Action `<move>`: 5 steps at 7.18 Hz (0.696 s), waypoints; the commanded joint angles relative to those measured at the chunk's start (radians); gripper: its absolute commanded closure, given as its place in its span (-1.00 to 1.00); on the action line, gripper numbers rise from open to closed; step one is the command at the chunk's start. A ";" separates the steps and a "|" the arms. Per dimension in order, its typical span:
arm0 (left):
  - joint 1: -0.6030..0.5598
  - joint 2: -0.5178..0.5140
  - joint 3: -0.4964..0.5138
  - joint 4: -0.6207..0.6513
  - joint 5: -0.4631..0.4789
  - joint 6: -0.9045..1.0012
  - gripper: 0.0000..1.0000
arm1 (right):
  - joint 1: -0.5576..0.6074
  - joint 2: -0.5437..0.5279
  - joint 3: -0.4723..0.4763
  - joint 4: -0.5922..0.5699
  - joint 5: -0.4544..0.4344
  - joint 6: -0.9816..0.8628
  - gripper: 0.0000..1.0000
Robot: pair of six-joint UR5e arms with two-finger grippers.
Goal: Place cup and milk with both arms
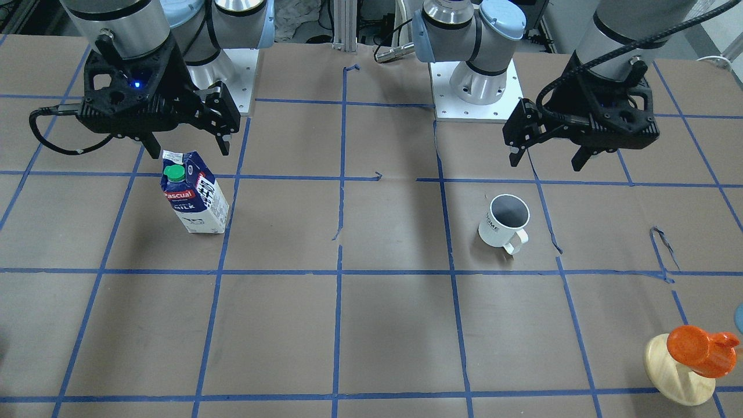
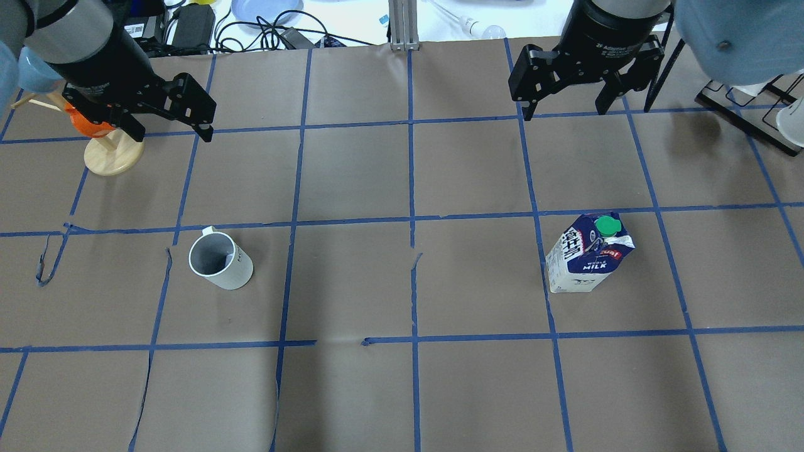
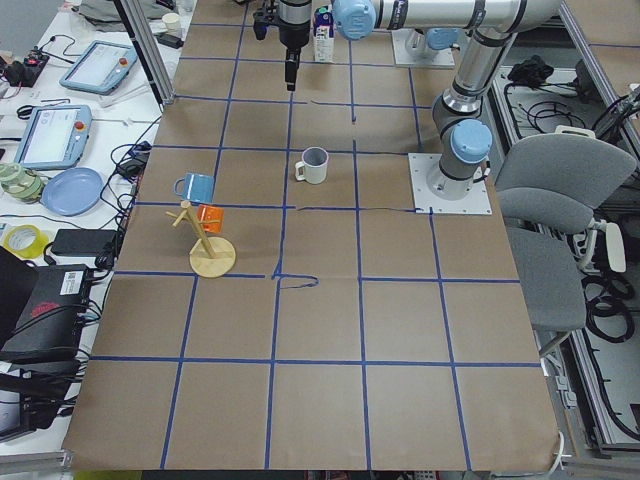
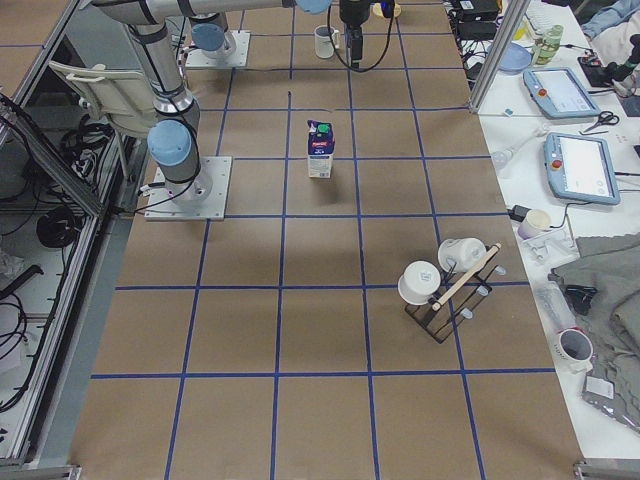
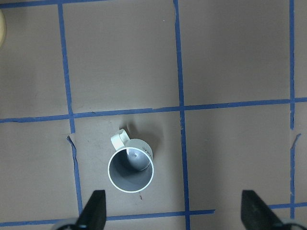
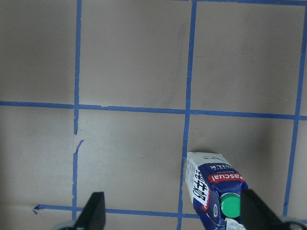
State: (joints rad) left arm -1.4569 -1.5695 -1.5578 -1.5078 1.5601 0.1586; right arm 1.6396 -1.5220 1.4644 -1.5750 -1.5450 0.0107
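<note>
The white cup (image 1: 504, 221) with a dark grey inside stands upright on the brown paper table; it also shows in the overhead view (image 2: 220, 258) and the left wrist view (image 5: 130, 165). My left gripper (image 1: 545, 165) (image 2: 171, 134) hangs open and empty above the table, off to one side of the cup. The blue and white milk carton (image 1: 194, 194) (image 2: 588, 260) with a green cap stands upright. My right gripper (image 1: 190, 152) (image 2: 565, 113) is open and empty above the table, apart from it. The carton sits near the right finger (image 6: 256, 211) in the right wrist view (image 6: 213, 189).
A wooden stand (image 1: 682, 371) with an orange mug (image 2: 88, 125) is at the table's far left corner, under my left arm. A black rack with white mugs (image 4: 445, 285) is on the far right. Both arm bases (image 1: 476, 87) stand on the robot's side.
</note>
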 commanded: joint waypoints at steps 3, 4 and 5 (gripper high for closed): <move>0.146 -0.036 -0.126 0.040 -0.008 0.016 -1.00 | -0.001 0.002 0.004 -0.007 -0.003 -0.017 -1.00; 0.174 -0.052 -0.195 0.094 -0.005 0.054 -1.00 | -0.001 0.002 0.001 -0.007 -0.021 -0.015 -1.00; 0.184 -0.066 -0.270 0.160 0.000 0.058 -1.00 | -0.001 0.002 0.002 -0.007 -0.023 -0.015 -1.00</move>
State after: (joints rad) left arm -1.2967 -1.6180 -1.7419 -1.4142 1.5558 0.1997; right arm 1.6382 -1.5202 1.4665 -1.5808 -1.5603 -0.0039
